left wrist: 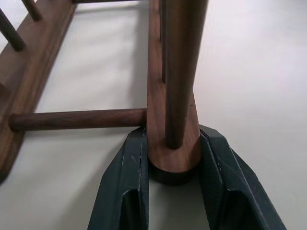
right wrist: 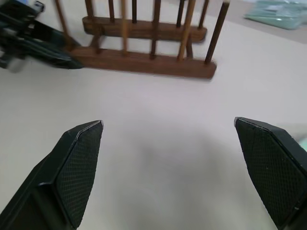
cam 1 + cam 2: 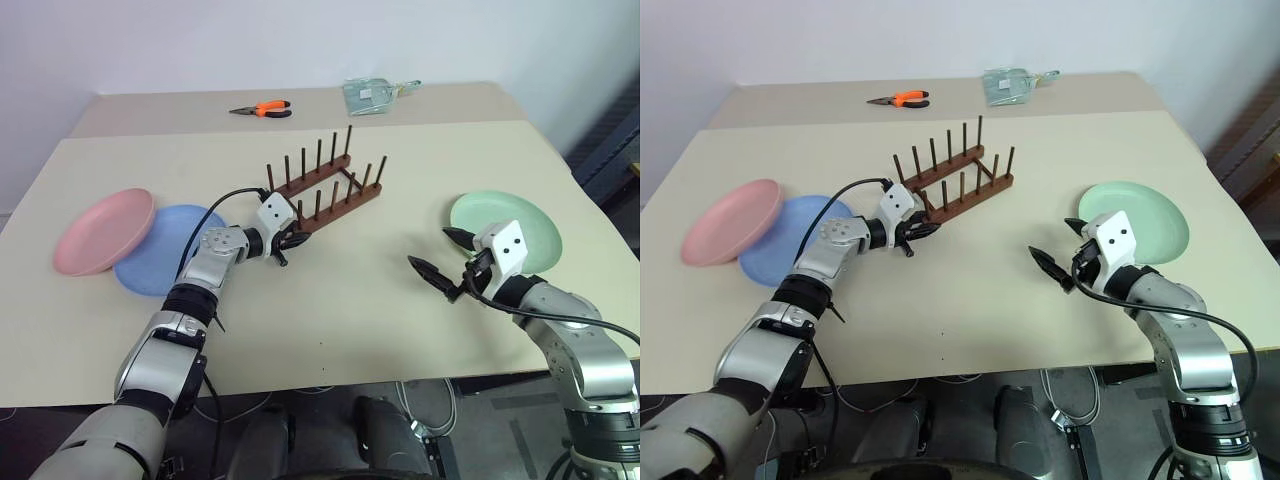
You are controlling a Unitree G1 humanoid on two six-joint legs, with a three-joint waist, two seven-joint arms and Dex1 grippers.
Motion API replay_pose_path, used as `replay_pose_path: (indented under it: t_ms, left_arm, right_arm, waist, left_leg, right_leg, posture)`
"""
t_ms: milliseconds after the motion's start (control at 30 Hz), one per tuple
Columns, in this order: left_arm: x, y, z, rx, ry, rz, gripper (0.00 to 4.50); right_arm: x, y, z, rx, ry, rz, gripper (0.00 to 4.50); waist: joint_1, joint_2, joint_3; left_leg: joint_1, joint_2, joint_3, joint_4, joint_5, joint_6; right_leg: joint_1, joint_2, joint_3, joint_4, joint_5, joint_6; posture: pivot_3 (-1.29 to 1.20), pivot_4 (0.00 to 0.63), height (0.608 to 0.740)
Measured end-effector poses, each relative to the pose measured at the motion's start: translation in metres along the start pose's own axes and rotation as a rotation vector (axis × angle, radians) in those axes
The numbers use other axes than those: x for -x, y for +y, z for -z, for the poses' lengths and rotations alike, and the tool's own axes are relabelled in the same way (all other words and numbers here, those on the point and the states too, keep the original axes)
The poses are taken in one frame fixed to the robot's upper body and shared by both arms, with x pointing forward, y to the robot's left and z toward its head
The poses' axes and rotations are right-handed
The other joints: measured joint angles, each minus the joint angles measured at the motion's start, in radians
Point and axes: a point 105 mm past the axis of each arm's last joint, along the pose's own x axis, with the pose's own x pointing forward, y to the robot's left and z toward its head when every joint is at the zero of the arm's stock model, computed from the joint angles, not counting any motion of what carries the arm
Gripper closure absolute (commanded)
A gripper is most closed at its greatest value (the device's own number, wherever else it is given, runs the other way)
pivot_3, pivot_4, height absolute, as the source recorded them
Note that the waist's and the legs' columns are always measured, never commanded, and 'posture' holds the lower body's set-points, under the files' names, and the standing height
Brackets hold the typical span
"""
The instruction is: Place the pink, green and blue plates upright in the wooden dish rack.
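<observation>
The beige table [image 3: 400,300] carries the wooden dish rack [image 3: 325,190], three plates [image 3: 150,240], pliers [image 3: 262,110].

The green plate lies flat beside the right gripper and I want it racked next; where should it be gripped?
Grip the green plate by its raised rim on the near edge, coming in low with the open right gripper. Lying flat on the table, only its rim offers the fingers a hold.

The wooden dish rack [image 3: 325,189] is showing smooth, dark reddish-brown wood with a low sheen. The pink plate [image 3: 103,231], blue plate [image 3: 165,255] and green plate [image 3: 520,228] are looking matt, as is the pale counter [image 3: 350,310]. The right claw [image 2: 170,167] is showing finely textured black pads [image 2: 81,167].
</observation>
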Motion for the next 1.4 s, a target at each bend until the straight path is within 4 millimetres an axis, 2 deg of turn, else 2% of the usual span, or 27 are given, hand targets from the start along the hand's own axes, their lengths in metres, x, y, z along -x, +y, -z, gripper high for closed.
replay_pose_path:
  t_ms: [100,267,300,433,533,633,700,767,800,933,1067,1233,1400]
  left_arm:
    - [0.002,-0.021,-0.002,-0.032,-0.008,0.148,3.71]
    - [0.005,-0.026,-0.001,-0.091,0.018,0.21,3.71]
    - [0.004,-0.025,-0.001,-0.103,0.021,0.208,2.69]
    - [0.004,-0.014,-0.002,-0.123,0.036,0.15,0.89]
    - [0.011,-0.01,-0.001,-0.073,0.048,0.116,0.84]
    - [0.04,-0.016,0.009,0.015,0.085,0.087,2.13]
    - [0.055,-0.025,0.012,0.066,0.109,0.092,3.2]
    - [0.058,-0.036,0.007,0.097,0.115,0.105,4.07]
    - [0.058,-0.043,0.005,0.106,0.117,0.108,4.08]
    - [0.048,-0.067,0.001,0.108,0.135,0.115,4.08]
    - [0.026,-0.077,-0.003,0.097,0.115,0.06,4.08]
    - [0.009,-0.059,-0.003,0.065,0.098,-0.105,4.08]
    - [0.002,-0.04,0.0,0.052,0.078,-0.229,4.08]
  right_arm:
    - [0.009,-0.006,0.003,0.018,0.03,0.006,0.0]
    - [0.015,-0.01,0.005,0.014,0.039,0.024,0.0]
    - [0.015,-0.01,0.005,0.015,0.039,0.023,0.0]
    - [0.015,-0.01,0.005,0.016,0.038,0.021,0.0]
    - [0.015,-0.009,0.005,0.018,0.042,0.005,0.7]
    - [0.016,-0.005,0.009,0.021,0.072,-0.024,2.15]
    - [0.014,-0.001,0.014,0.008,0.095,-0.041,3.2]
    - [0.009,0.007,0.019,0.005,0.117,-0.073,4.13]
    - [0.005,0.012,0.02,0.011,0.123,-0.092,4.44]
    - [-0.016,0.027,0.025,0.053,0.146,-0.12,4.44]
    - [-0.041,0.028,0.042,0.106,0.219,-0.091,4.44]
    - [-0.061,0.008,0.044,0.16,0.231,0.001,4.44]
    - [-0.075,-0.001,0.042,0.193,0.212,0.037,4.44]
  waist:
    - [-0.001,0.0,0.0]
    - [-0.002,0.0,0.0]
    - [-0.002,0.0,0.0]
    - [-0.002,0.0,0.0]
    - [-0.006,0.0,0.0]
    - [-0.016,0.0,0.0]
    - [-0.01,0.0,0.0]
    - [-0.001,0.0,0.0]
    - [0.003,0.0,0.0]
    - [-0.001,0.0,0.0]
    - [-0.001,0.0,0.0]
    - [0.0,0.0,-0.002]
    - [-0.003,0.0,-0.003]
  left_leg:
    - [0.0,0.0,0.0,0.0,0.0,0.0]
    - [0.0,0.0,0.0,0.0,0.0,0.0]
    - [0.001,0.0,0.0,0.0,0.0,0.0]
    - [0.001,0.0,0.0,0.0,0.0,0.0]
    - [0.001,0.0,0.0,0.0,0.0,0.0]
    - [0.001,0.003,0.001,-0.001,0.0,0.001]
    - [0.001,0.004,0.001,-0.001,0.0,0.001]
    - [0.001,0.004,0.001,0.0,0.0,0.001]
    - [0.0,0.004,0.0,0.001,0.0,0.001]
    - [0.001,0.003,0.001,0.001,0.0,0.001]
    - [0.001,0.003,0.001,0.001,0.0,0.001]
    - [0.003,0.002,0.001,0.002,0.0,0.0]
    - [0.003,0.002,0.001,0.002,0.0,0.0]
  right_leg:
    - [0.0,0.0,0.0,0.0,0.0,0.0]
    - [0.0,0.0,0.0,0.0,0.0,0.0]
    - [0.0,0.0,0.0,0.0,0.0,0.0]
    - [0.0,0.0,0.0,0.001,0.0,0.0]
    - [0.0,0.0,0.0,0.001,0.0,0.0]
    - [-0.002,0.001,0.0,0.002,0.0,0.0]
    - [-0.002,0.002,0.0,0.002,0.0,0.0]
    - [0.0,0.001,0.0,0.002,0.0,0.0]
    - [0.0,0.001,0.0,0.001,-0.001,0.0]
    - [0.001,0.001,0.0,0.0,-0.004,0.0]
    - [0.0,0.001,0.0,0.001,0.0,-0.001]
    - [0.002,0.001,0.0,0.001,0.0,-0.001]
    - [0.002,0.001,0.0,0.002,0.0,-0.001]
  posture:
    - [0.0,0.15,0.74]
    - [0.0,0.15,0.74]
    - [0.0,0.15,0.74]
    - [0.0,0.15,0.74]
    - [0.0,0.15,0.74]
    - [0.0,0.15,0.74]
    - [0.0,0.15,0.74]
    - [0.0,0.15,0.74]
    - [0.0,0.15,0.74]
    - [0.0,0.15,0.74]
    - [0.0,0.15,0.74]
    - [0.0,0.15,0.74]
    - [0.0,0.15,0.74]
